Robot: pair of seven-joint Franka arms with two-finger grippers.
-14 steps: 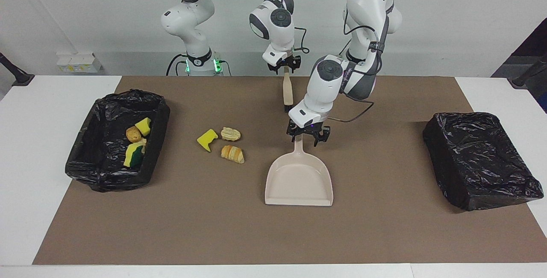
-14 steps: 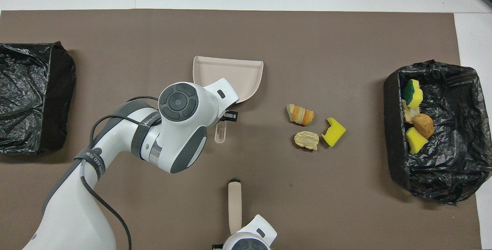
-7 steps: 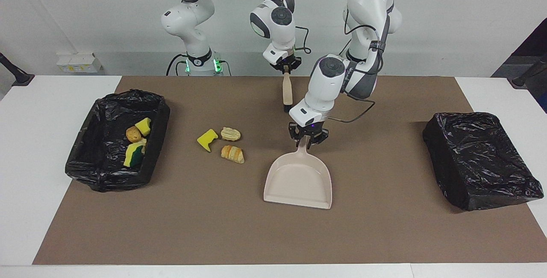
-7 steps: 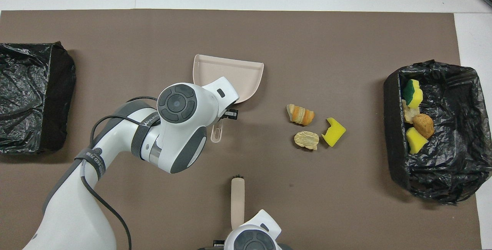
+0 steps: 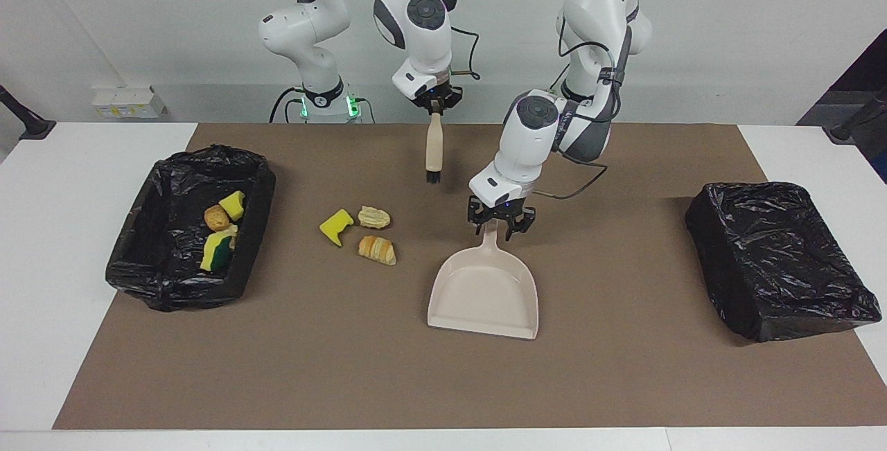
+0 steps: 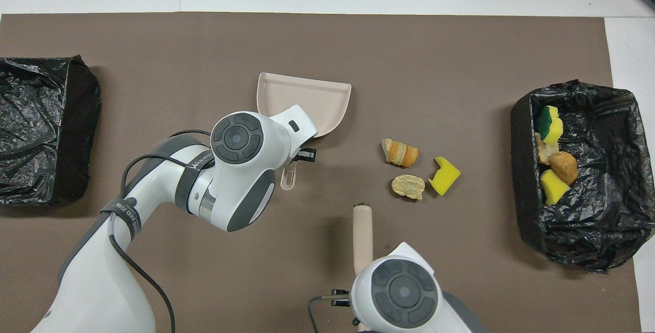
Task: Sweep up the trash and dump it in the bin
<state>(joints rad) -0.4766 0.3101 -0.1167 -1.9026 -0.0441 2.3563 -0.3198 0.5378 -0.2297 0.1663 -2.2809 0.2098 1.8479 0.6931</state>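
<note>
Three loose pieces of trash lie together on the brown mat: a yellow sponge chunk (image 5: 335,226) (image 6: 444,175), a tan pastry (image 5: 374,216) (image 6: 408,186) and a golden croissant (image 5: 377,249) (image 6: 400,152). Several more lie in the black-lined bin (image 5: 253,243) (image 6: 522,169) at the right arm's end. My left gripper (image 5: 500,224) is closing on the handle of the beige dustpan (image 5: 485,295) (image 6: 307,100), which rests on the mat. My right gripper (image 5: 433,101) is shut on the beige brush (image 5: 433,149) (image 6: 362,233), which hangs bristles down over the mat beside the loose trash.
A second bin wrapped in a black bag (image 5: 776,257) (image 6: 41,128) sits at the left arm's end of the table. The brown mat (image 5: 346,354) covers most of the white table.
The right gripper has carried the brush toward the right arm's end, closer to the loose trash. The left gripper is closing on the dustpan handle and the pan has turned slightly.
</note>
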